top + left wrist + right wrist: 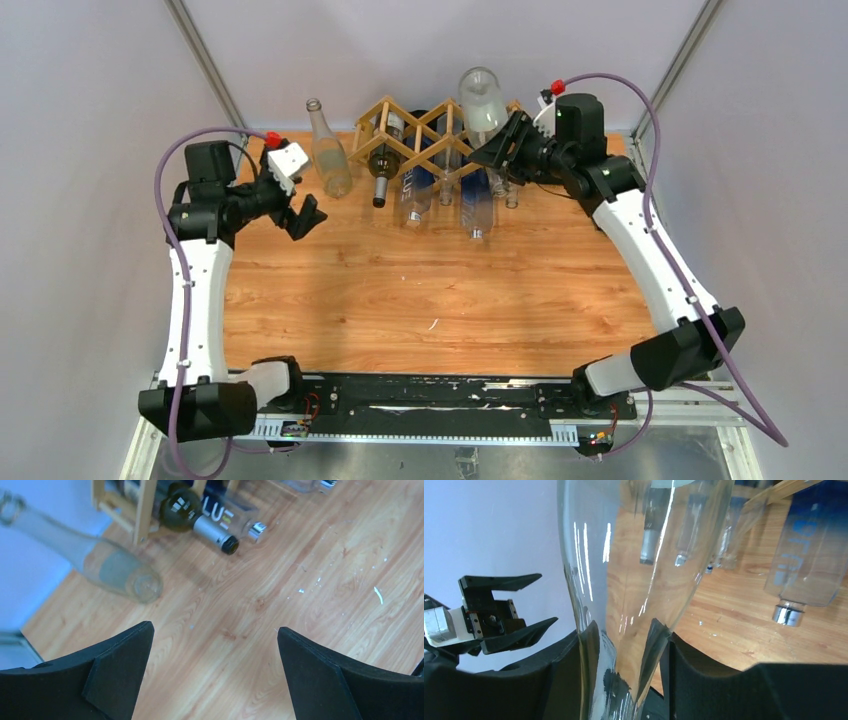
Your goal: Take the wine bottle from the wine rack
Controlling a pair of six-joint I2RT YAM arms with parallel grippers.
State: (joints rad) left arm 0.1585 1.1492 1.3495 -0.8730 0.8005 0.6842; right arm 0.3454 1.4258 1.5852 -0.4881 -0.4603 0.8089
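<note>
Right wrist view: we are seeing right gripper (626, 645) clamping clear wine bottle (624, 555), bottle hanging raised above wine rack (145, 510). Left gripper (215, 627) hovering agape, grasping nothing.

the letters "lu", then a partly cut third letter, are printed pale on the blue band of a silver-capped clear bottle (240, 515) in the left wrist view. from above, "blu" is read lengthwise on a blue bottle (417, 188) lying in the wine rack (392, 112). in the right wrist view, blue lettering is printed on a blue-topped clear bottle (809, 555) but cannot be made out. only pale squares are shown on a dark bottle (175, 510).
</note>
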